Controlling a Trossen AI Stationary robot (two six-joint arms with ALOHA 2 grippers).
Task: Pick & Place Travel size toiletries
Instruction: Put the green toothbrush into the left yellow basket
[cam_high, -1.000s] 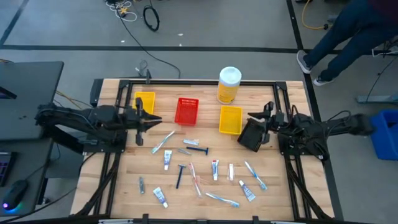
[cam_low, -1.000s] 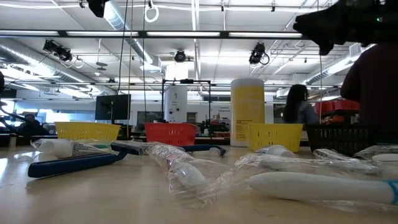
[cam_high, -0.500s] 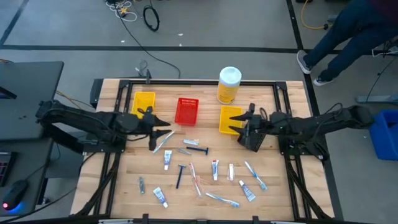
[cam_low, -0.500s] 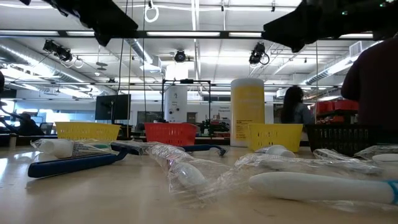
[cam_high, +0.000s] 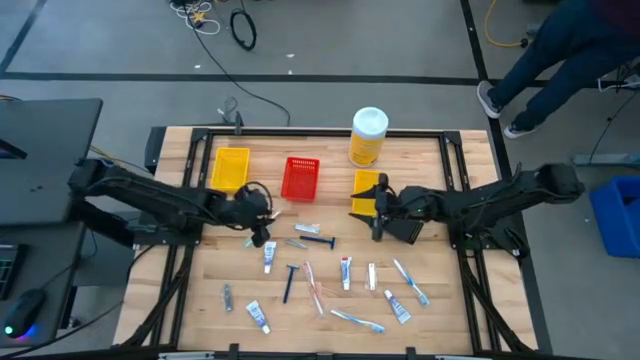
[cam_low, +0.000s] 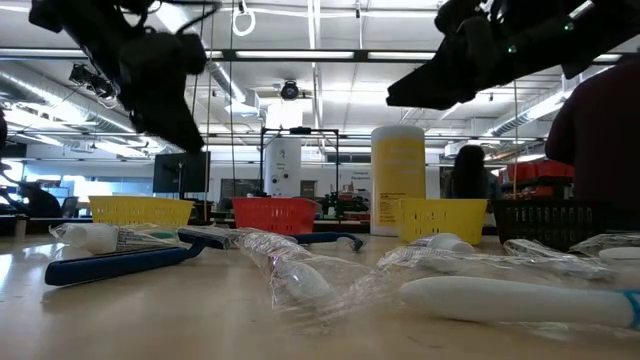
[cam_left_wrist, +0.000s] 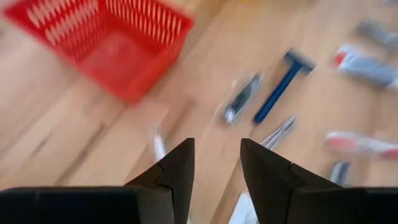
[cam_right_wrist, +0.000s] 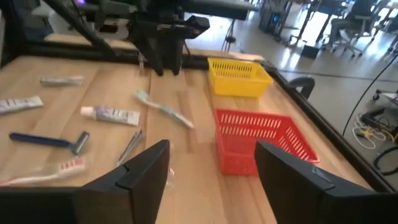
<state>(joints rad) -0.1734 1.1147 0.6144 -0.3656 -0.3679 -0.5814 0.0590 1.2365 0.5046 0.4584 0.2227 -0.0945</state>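
Note:
The travel size toiletries lie loose on the wooden table: toothbrushes, small tubes, two blue razors and packets. My left gripper hangs open and tipped downward just above a pale toothbrush near the red bin. Its fingers have nothing between them. My right gripper is open and points toward the table's left, above the near edge of the right yellow bin. Its own view shows the gap empty.
A yellow bin, the red bin and a second yellow bin stand in a row at the back, with a black bin under my right arm. A big yellow bottle stands at the far edge. A person's legs show beyond the table.
My left gripper has moved toward the table's middle and down, tipping from nearly level to pointing downward over the pale toothbrush. My right gripper has travelled toward the table's left, from beside the black bin to above the right yellow bin. No toiletry has moved.

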